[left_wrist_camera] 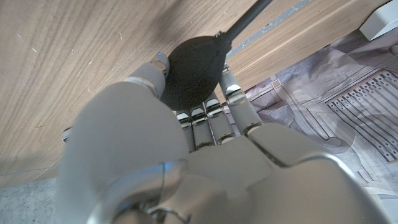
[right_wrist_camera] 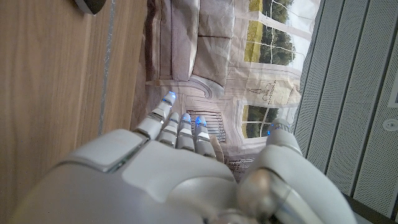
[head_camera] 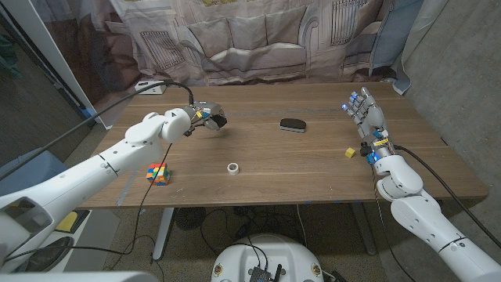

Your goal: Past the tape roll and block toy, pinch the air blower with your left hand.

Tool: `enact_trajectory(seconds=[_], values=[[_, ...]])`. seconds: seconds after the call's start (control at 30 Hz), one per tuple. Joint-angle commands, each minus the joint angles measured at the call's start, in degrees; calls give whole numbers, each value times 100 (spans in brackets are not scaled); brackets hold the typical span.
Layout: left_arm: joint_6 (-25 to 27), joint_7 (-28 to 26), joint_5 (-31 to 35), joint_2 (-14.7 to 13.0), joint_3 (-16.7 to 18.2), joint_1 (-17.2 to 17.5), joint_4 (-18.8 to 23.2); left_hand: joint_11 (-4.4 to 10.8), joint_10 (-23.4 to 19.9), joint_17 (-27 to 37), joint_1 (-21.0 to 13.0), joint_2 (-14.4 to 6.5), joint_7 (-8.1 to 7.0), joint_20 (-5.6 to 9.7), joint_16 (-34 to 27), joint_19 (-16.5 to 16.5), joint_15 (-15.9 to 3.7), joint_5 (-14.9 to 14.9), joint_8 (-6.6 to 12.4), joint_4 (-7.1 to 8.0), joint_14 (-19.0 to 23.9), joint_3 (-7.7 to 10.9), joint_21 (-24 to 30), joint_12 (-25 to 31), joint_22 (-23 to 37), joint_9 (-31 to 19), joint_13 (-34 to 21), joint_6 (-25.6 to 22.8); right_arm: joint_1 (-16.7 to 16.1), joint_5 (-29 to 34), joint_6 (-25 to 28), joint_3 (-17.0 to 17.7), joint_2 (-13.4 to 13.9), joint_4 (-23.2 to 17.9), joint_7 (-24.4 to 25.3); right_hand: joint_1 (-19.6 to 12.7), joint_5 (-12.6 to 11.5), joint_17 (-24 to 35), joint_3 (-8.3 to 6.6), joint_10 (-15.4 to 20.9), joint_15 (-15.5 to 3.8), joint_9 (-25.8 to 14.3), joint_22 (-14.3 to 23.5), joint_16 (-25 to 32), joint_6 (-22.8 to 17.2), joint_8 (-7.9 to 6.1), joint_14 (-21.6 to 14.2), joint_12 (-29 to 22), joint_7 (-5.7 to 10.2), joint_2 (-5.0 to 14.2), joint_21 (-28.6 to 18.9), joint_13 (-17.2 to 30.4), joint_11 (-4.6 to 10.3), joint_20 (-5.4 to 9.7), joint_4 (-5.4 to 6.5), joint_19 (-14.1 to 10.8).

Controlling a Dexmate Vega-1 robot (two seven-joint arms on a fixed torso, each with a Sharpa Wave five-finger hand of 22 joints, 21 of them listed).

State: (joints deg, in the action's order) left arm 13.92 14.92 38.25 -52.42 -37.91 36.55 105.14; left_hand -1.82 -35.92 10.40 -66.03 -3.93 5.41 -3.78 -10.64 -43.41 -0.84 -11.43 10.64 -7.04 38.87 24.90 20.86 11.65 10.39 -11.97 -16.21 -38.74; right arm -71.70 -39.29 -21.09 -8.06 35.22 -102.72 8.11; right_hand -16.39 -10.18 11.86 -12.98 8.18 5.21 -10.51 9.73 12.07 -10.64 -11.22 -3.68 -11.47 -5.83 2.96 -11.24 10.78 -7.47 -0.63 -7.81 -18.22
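Observation:
My left hand (head_camera: 202, 115) hovers over the far left part of the table and pinches the black air blower (head_camera: 218, 121). In the left wrist view the blower's round bulb (left_wrist_camera: 189, 71) sits between the thumb and the other fingers (left_wrist_camera: 231, 93), and its thin nozzle points away over the wood. The white tape roll (head_camera: 233, 168) lies near the table's middle front. The colourful block toy (head_camera: 159, 173) sits at the front left, beside my left forearm. My right hand (head_camera: 366, 114) is held level at the right side with its fingers (right_wrist_camera: 180, 124) apart and nothing in it.
A flat black oval object (head_camera: 293, 124) lies right of centre, and its edge shows as a dark shape (right_wrist_camera: 92, 5) in the right wrist view. A small yellow block (head_camera: 349, 153) sits by my right wrist. A white power strip (head_camera: 151, 87) and cable lie at the far left corner.

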Motion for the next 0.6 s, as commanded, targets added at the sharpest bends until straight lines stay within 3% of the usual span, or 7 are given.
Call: enact_trajectory(seconds=[0.03,0.43,0.6], values=[[-64,-151,29,14,5,18,-60,39,-58,4,17,-13,-56,33,-51,-61,-54,3,55,-41,76,-20,4,56,21,-3,-13,-43,6,15,3,-3,-13,4,22,-53,5,11,-16,56,5,-20,19,-13,-57,11,-14,16,-7,42,4,18,10,2,-18,-34],[-138,-284,46,48,10,11,-125,146,-339,-3,-66,-91,-159,193,-117,-225,-286,-15,159,-154,358,68,72,149,32,4,20,-348,5,36,-7,1,-17,5,38,-57,6,12,-12,61,0,-20,19,-12,-62,10,-19,15,11,44,4,18,9,-6,-18,-34],[-162,-344,-14,54,44,32,-148,120,-407,-6,-129,-151,-127,195,-118,-247,-274,-23,201,-195,428,131,85,162,33,8,35,-506,23,6,5,-7,-34,14,33,-61,6,12,-10,64,3,-20,19,-9,-65,9,-26,14,6,44,2,18,7,-12,-18,-40]])
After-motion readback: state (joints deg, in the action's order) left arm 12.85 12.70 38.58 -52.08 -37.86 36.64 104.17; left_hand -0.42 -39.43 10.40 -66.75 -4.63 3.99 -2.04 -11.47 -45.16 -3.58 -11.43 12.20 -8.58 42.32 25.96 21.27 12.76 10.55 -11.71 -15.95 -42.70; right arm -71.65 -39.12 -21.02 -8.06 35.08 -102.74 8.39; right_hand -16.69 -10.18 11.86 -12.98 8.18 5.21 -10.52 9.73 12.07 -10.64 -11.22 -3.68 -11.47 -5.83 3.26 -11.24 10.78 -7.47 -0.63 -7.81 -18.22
